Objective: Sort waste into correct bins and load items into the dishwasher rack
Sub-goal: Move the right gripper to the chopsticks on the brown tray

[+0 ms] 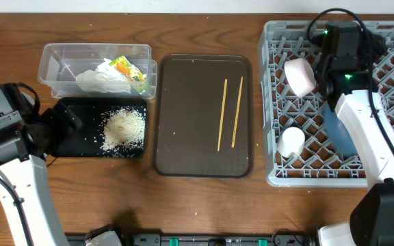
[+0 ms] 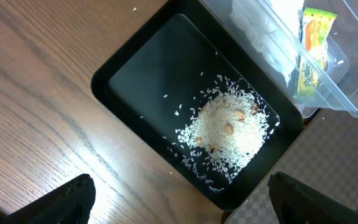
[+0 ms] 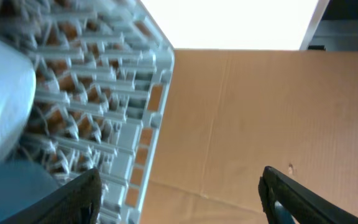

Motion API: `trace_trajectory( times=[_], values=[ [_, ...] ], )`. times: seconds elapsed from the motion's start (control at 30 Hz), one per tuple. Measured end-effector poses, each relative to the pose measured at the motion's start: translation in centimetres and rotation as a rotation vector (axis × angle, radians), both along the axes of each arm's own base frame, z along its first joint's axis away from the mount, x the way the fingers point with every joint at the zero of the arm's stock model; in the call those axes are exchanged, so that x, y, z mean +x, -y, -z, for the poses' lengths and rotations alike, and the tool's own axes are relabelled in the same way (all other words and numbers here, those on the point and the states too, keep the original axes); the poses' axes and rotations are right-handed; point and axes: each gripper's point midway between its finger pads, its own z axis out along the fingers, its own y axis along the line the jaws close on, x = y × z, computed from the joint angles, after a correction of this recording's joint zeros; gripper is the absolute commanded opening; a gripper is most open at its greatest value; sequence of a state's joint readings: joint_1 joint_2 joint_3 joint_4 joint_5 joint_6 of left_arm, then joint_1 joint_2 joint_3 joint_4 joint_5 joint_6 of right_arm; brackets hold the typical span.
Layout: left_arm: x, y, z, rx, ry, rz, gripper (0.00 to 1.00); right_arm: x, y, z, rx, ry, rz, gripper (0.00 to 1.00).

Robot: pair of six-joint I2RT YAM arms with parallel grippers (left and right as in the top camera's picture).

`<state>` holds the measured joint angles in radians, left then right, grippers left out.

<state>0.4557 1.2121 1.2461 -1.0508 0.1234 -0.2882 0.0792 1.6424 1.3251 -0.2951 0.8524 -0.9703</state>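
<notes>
Two thin wooden chopsticks (image 1: 222, 116) lie side by side on the dark brown serving tray (image 1: 183, 123), left of the grey plastic lattice rack (image 1: 306, 179). The right hand (image 3: 180, 180), fingers apart and empty over the rack, should clear the pegs, then pinch both mid-length.

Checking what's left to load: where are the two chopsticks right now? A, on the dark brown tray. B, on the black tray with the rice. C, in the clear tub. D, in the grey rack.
A: both chopsticks lie side by side on the dark brown tray, not in any bin.
</notes>
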Motion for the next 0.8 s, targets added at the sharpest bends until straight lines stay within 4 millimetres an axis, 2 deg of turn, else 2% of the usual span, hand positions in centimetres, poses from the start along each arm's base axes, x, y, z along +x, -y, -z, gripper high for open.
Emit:
trace_trajectory(
  times=[0.13,0.2,0.33,0.43,0.53,0.57,0.6,0.7,0.8],
  values=[
    [0.0,0.0,0.0,0.000,0.000,0.000,0.92,1.1,-1.9,-0.4,0.059,0.074,-0.047,0.92],
    [0.0,0.0,0.0,0.000,0.000,0.000,0.92,1.6,-3.7,-0.3,0.110,0.110,-0.084,0.99],
    [0.0,0.0,0.0,0.000,0.000,0.000,0.92,2.1,-7.1,0.5,0.259,0.165,-0.140,0.99],
    [0.0,0.0,0.0,0.000,0.000,0.000,0.92,2.0,-10.6,1.9,0.446,0.185,-0.177,0.99],
    [0.0,0.0,0.0,0.000,0.000,0.000,0.92,0.8,-15.7,4.5,0.711,0.136,-0.206,0.99],
    [0.0,0.0,0.0,0.000,0.000,0.000,0.92,0.2,-17.8,5.4,0.817,0.104,-0.216,0.98],
    [0.0,0.0,0.0,0.000,0.000,0.000,0.92,-0.4,-19.4,5.9,0.908,0.081,-0.217,0.91],
    [0.0,0.0,0.0,0.000,0.000,0.000,0.92,-1.7,-24.0,6.5,1.152,0.028,-0.224,0.81],
    [0.0,0.0,0.0,0.000,0.000,0.000,0.92,-2.8,-26.9,6.5,1.327,-0.011,-0.192,0.84]
  ],
)
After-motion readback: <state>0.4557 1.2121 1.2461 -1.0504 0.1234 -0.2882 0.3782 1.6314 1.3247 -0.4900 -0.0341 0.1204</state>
